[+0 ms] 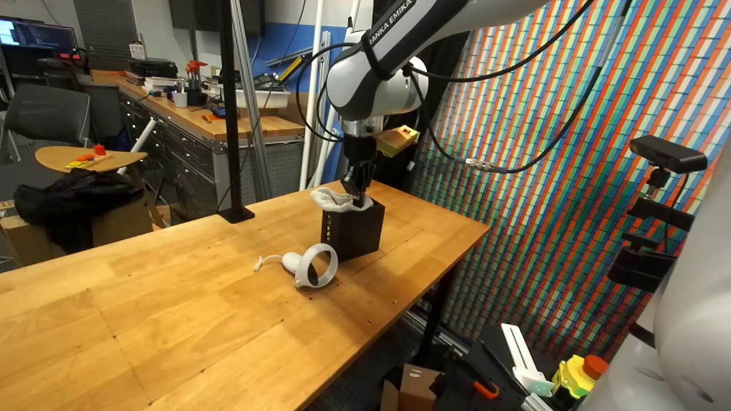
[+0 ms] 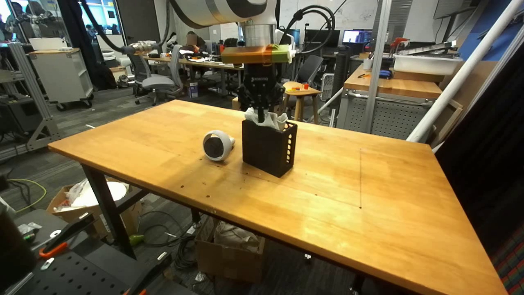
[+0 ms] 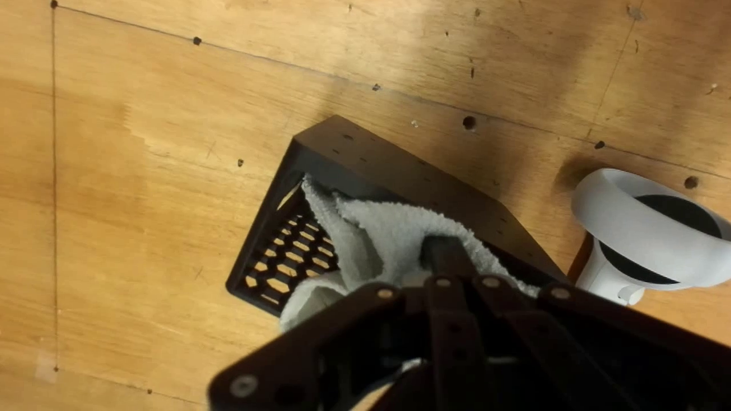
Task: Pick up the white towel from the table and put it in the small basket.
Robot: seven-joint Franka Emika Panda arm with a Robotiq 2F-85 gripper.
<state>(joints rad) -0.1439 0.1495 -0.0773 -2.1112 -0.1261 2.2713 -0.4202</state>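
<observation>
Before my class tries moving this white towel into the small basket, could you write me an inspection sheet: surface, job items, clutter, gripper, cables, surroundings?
Surface: wooden table, marked and pitted.
Job items: white towel partly inside the black basket, folds above its rim.
Clutter: white ringed controller beside the basket.
Gripper: looks shut on the towel, over the basket.
Cables: black, looping from the arm, off the table.
Surroundings: cardboard box beneath the table; cluttered workbench beyond it.
</observation>
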